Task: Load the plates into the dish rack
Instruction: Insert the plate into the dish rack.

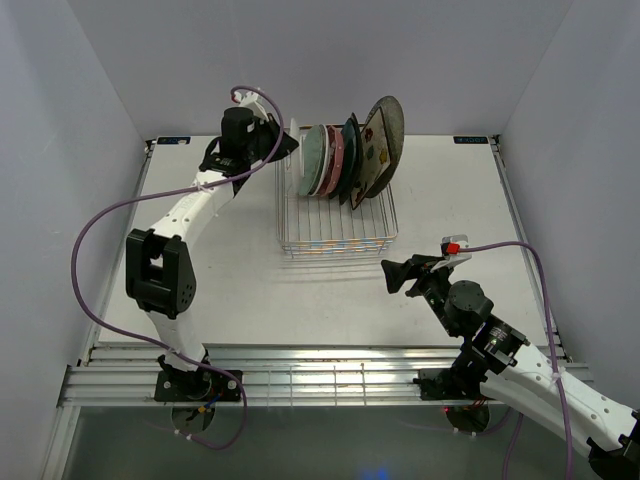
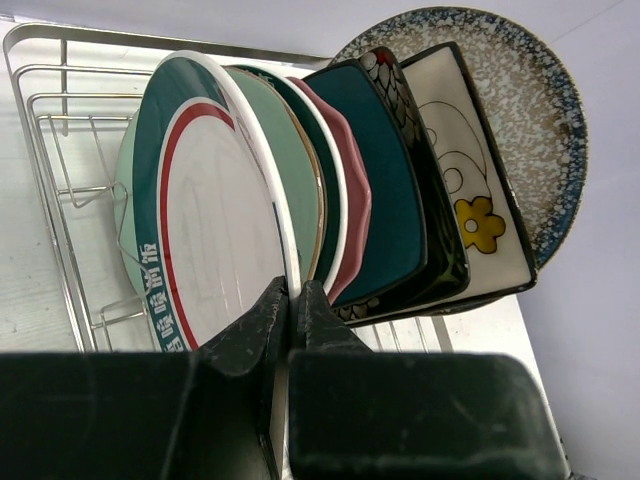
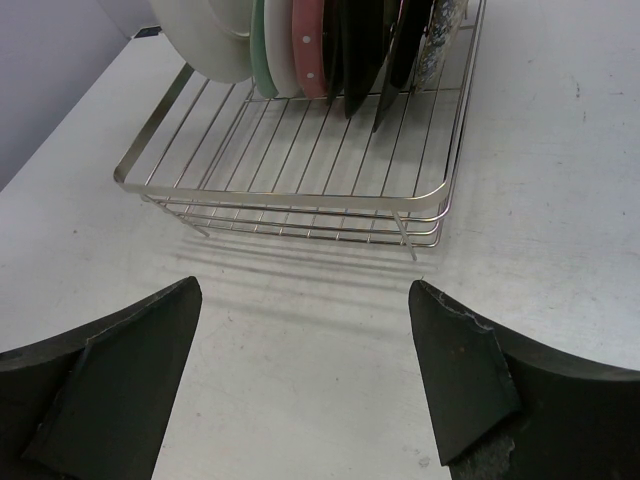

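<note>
Several plates stand on edge in the silver wire dish rack (image 1: 335, 240), at its far end. Seen from the left wrist, they run from the white teal-rimmed round plate (image 2: 210, 220) through the mint one (image 2: 298, 175), the pink one (image 2: 357, 195), the teal square (image 2: 392, 190), the black floral (image 2: 445, 250) and the cream floral (image 2: 470, 170) to the speckled grey round plate (image 2: 525, 110). My left gripper (image 2: 293, 300) is shut on the white plate's rim, at the rack's far left corner (image 1: 290, 142). My right gripper (image 1: 400, 275) hovers open over the table in front of the rack (image 3: 300, 215), holding nothing.
The near half of the rack (image 2: 60, 180) holds only bare wire. White walls close in on the table at the left, back and right. A purple cable (image 1: 100, 225) loops beside the left arm.
</note>
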